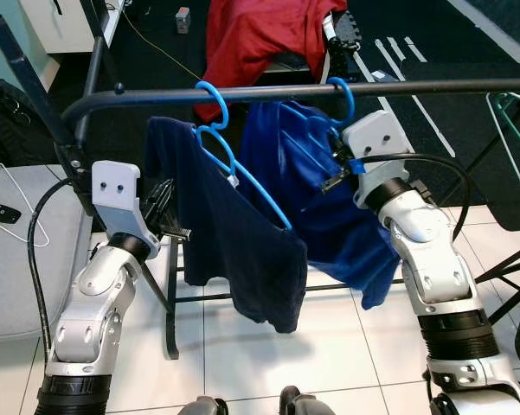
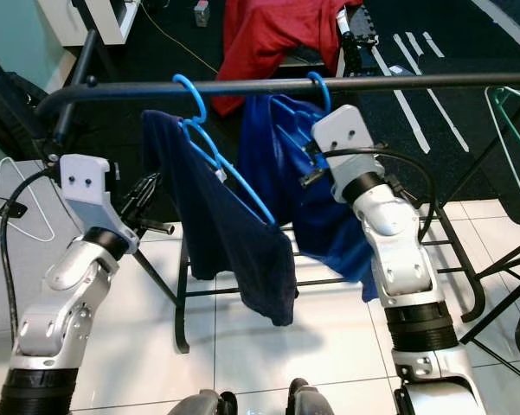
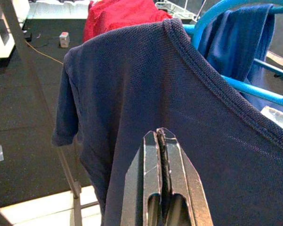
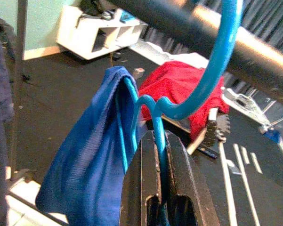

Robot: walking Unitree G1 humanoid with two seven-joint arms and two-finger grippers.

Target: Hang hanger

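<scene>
White floor tiles [image 1: 268, 346] meet a black mat beyond the black clothes rack, whose horizontal rail [image 1: 277, 91] crosses in front of me. Two blue hangers hook over that rail. The royal blue shirt [image 1: 303, 173] hangs on the right-hand hanger [image 1: 346, 99], and my right gripper [image 1: 339, 169] is clamped on this hanger's neck just below the hook; the right wrist view shows the blue wire pinched between my two black fingers [image 4: 141, 188], with the hook curving up over the rail [image 4: 226, 42]. The navy shirt [image 1: 234, 233] hangs on the left-hand hanger [image 1: 221, 130], tilted, its blue arm sloping down toward the royal blue one, and the two garments hang apart. My left gripper [image 1: 169, 216] sits just beside the navy shirt's left edge with its fingers pressed together on nothing, the tips close to the fabric in the left wrist view. A red cloth [image 1: 260, 35] lies draped on something behind the rack. To my left a white wire hanger [image 1: 9, 194] rests on a grey surface [image 1: 17, 285].
</scene>
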